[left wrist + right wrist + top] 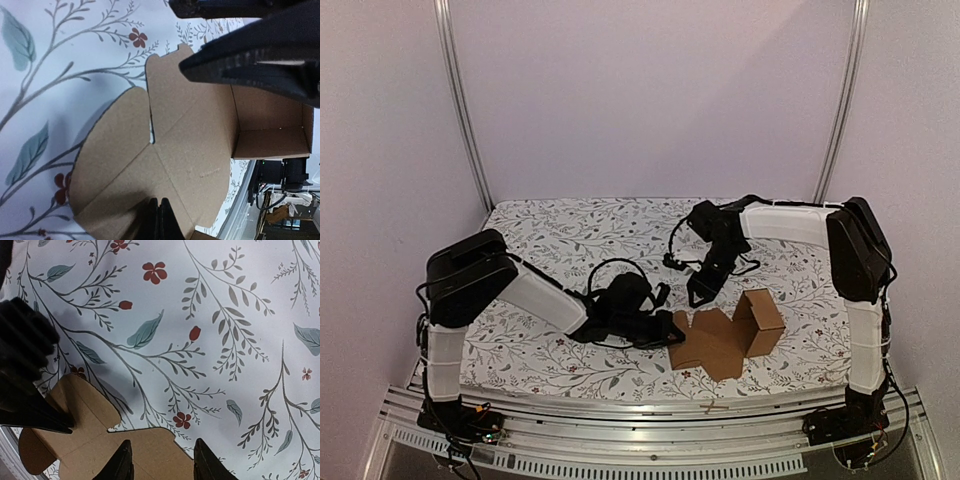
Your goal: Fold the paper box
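Note:
The paper box (pixel 718 340) is brown cardboard, partly folded: flat rounded flaps lie on the cloth and one walled part (pixel 760 320) stands upright at its right. My left gripper (pixel 663 322) is shut, and its tips rest on the sheet's left flap. In the left wrist view the closed fingertips (pixel 160 220) touch the cardboard's (pixel 190 140) face, with nothing between them. My right gripper (pixel 700 290) is open and hovers over the sheet's far edge. In the right wrist view its gripper (pixel 162 462) straddles a flap (pixel 145 450). It shows dark in the left wrist view (pixel 250 55).
A floral tablecloth (pixel 580 240) covers the table. A metal rail (pixel 650 410) runs along the near edge. Two upright poles (pixel 460 100) stand at the back corners. The left gripper shows as a dark shape in the right wrist view (pixel 25 375).

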You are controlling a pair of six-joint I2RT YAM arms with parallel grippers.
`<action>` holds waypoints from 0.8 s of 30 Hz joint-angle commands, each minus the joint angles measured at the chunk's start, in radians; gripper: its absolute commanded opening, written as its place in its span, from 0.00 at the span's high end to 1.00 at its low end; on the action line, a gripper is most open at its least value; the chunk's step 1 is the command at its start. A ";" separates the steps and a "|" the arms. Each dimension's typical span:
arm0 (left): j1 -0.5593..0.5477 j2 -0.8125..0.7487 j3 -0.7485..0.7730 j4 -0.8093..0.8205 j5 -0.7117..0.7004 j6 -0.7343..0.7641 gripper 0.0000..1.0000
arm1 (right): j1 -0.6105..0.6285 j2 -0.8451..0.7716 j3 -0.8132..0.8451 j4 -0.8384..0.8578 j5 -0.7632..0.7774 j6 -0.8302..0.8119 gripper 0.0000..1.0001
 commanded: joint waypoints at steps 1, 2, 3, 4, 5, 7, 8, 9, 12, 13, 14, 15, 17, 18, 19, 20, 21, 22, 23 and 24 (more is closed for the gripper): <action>-0.015 -0.099 -0.082 0.032 -0.046 0.048 1.00 | 0.000 -0.013 0.031 -0.007 0.011 0.024 0.61; -0.018 -0.123 -0.087 0.040 -0.047 0.058 0.99 | -0.001 -0.012 0.035 -0.008 0.011 0.024 0.61; -0.023 -0.145 -0.086 0.033 -0.048 0.069 0.99 | -0.002 -0.009 0.039 -0.008 0.011 0.023 0.61; -0.029 -0.159 -0.079 0.016 -0.049 0.075 0.98 | 0.000 -0.007 0.041 -0.007 0.009 0.023 0.61; -0.035 -0.169 -0.070 -0.008 -0.045 0.078 0.98 | -0.001 -0.005 0.044 -0.008 0.004 0.023 0.61; -0.046 -0.175 -0.047 -0.062 -0.043 0.083 0.98 | -0.001 -0.002 0.051 -0.008 -0.002 0.022 0.61; -0.055 -0.177 -0.040 -0.088 -0.049 0.082 0.98 | -0.001 -0.001 0.054 -0.008 -0.003 0.020 0.61; -0.064 -0.176 -0.034 -0.116 -0.061 0.080 0.98 | -0.001 0.003 0.060 -0.008 -0.001 0.018 0.61; -0.092 -0.173 -0.028 -0.214 -0.117 0.064 0.99 | 0.000 0.018 0.085 -0.010 0.000 0.011 0.61; -0.100 -0.174 -0.033 -0.235 -0.133 0.054 0.99 | 0.000 0.031 0.096 -0.013 -0.010 0.011 0.61; -0.107 -0.175 -0.041 -0.243 -0.147 0.041 0.99 | 0.001 0.043 0.105 -0.018 -0.020 0.012 0.60; -0.112 -0.173 -0.049 -0.247 -0.156 0.028 0.99 | 0.001 0.051 0.116 -0.023 -0.034 0.015 0.60; -0.118 -0.174 -0.059 -0.252 -0.174 0.012 1.00 | 0.003 0.074 0.136 -0.033 -0.052 0.018 0.60; -0.118 -0.173 -0.060 -0.260 -0.187 0.011 1.00 | 0.004 0.084 0.144 -0.034 -0.056 0.019 0.60; -0.118 -0.174 -0.061 -0.266 -0.197 0.012 1.00 | 0.006 0.090 0.149 -0.035 -0.054 0.018 0.60; -0.118 -0.169 -0.057 -0.275 -0.204 0.014 1.00 | 0.010 0.099 0.155 -0.035 -0.053 0.016 0.60; -0.118 -0.161 -0.049 -0.290 -0.209 0.019 1.00 | 0.013 0.108 0.160 -0.037 -0.052 0.015 0.60; -0.118 -0.151 -0.037 -0.307 -0.212 0.028 1.00 | 0.017 0.114 0.166 -0.040 -0.053 0.011 0.60; -0.118 -0.139 -0.024 -0.323 -0.215 0.034 1.00 | 0.023 0.127 0.170 -0.043 -0.055 0.009 0.60; -0.118 -0.127 -0.014 -0.331 -0.217 0.036 1.00 | 0.029 0.134 0.172 -0.045 -0.057 0.008 0.60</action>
